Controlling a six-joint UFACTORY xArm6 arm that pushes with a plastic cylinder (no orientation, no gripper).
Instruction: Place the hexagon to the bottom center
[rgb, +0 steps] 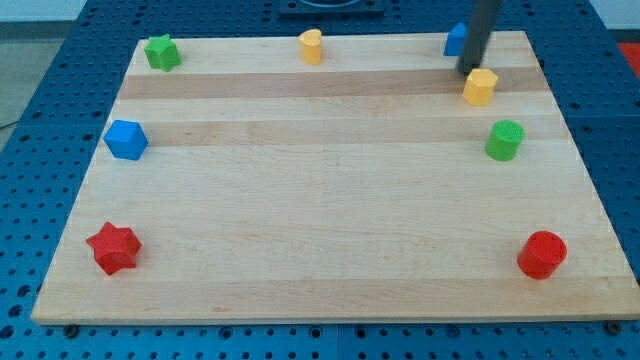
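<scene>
The yellow hexagon (480, 87) lies near the board's top right. My tip (467, 71) is right at its upper left edge, touching or nearly touching it. The rod rises from there to the view's top and partly hides a blue block (456, 40) at the top edge behind it.
On the wooden board (320, 230): a green star (161, 52) at top left, a yellow heart (311, 46) at top centre, a blue cube (126, 139) at left, a red star (113, 248) at bottom left, a green cylinder (505, 140) at right, a red cylinder (542, 254) at bottom right.
</scene>
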